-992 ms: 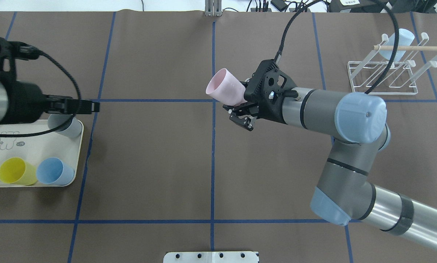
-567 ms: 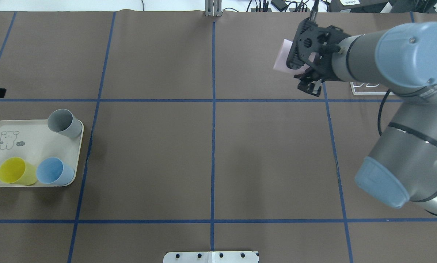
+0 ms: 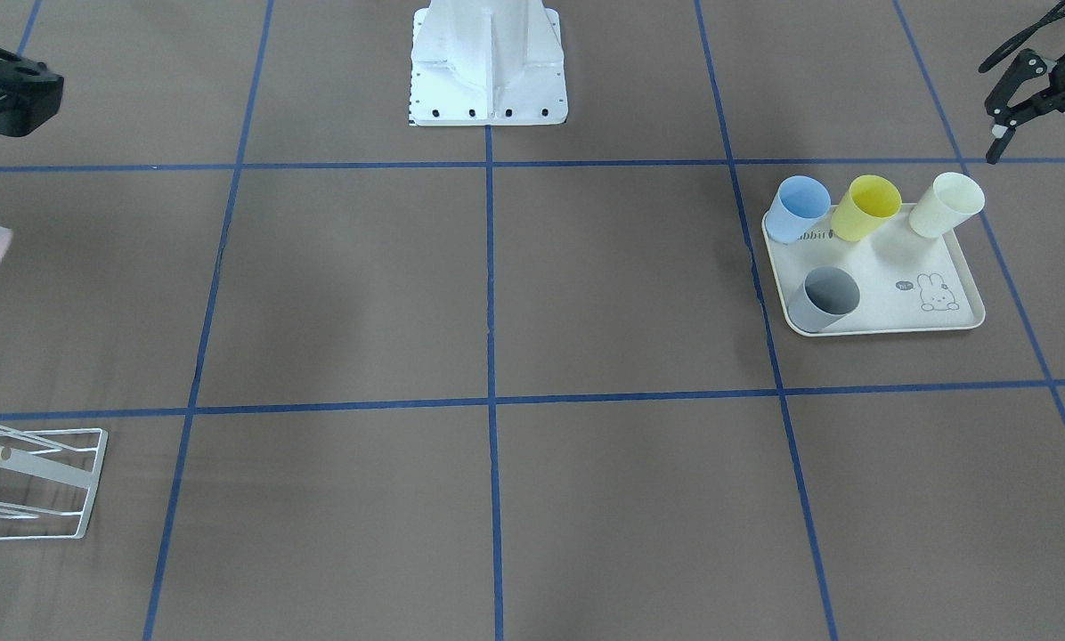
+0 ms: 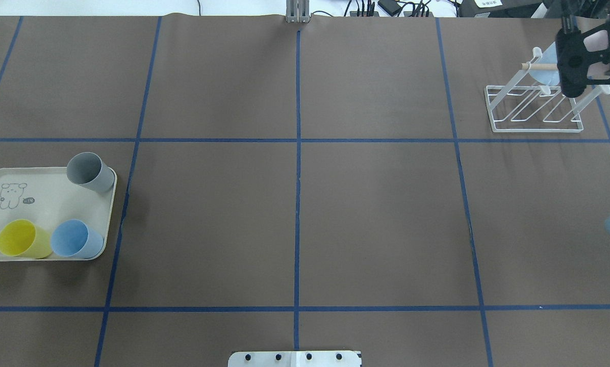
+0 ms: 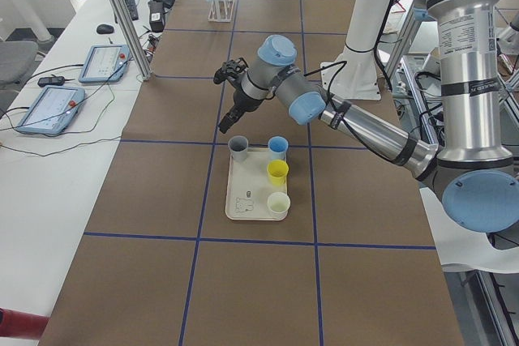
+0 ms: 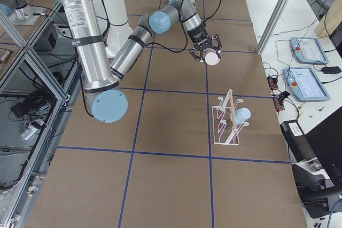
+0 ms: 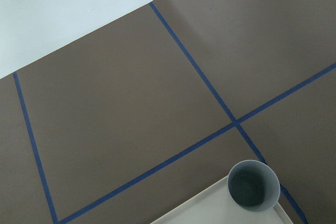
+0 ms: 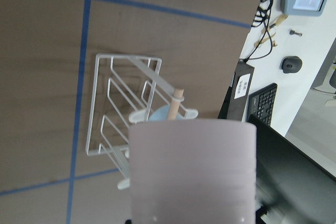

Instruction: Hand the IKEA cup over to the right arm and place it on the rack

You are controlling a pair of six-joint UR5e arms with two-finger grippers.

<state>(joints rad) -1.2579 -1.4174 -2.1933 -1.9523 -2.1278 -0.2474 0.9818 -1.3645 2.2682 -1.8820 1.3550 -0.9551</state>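
The IKEA cup (image 6: 212, 59) is pale pink, and my right gripper (image 6: 208, 55) is shut on it, holding it in the air. In the overhead view that gripper (image 4: 585, 58) hangs over the white wire rack (image 4: 534, 109), with pink showing through its frame. The right wrist view has the cup (image 8: 191, 171) filling the bottom and the rack (image 8: 126, 103) below it. A light-blue cup (image 6: 243, 115) sits on the rack. At the table's other end my left gripper (image 5: 225, 99) is open and empty, high up and off to the side of the grey cup (image 5: 238, 147).
A cream rabbit-print tray (image 4: 9, 176) at the left holds grey (image 4: 88, 172), yellow (image 4: 22, 238), blue (image 4: 75, 238) and cream cups. The white robot base (image 3: 488, 62) stands at the middle of one table edge. Beyond the table edge by the rack are a keyboard and tablets.
The right arm carried the pink cup from the table's middle to the far right, over the rack. The left arm drew back out of the overhead view.
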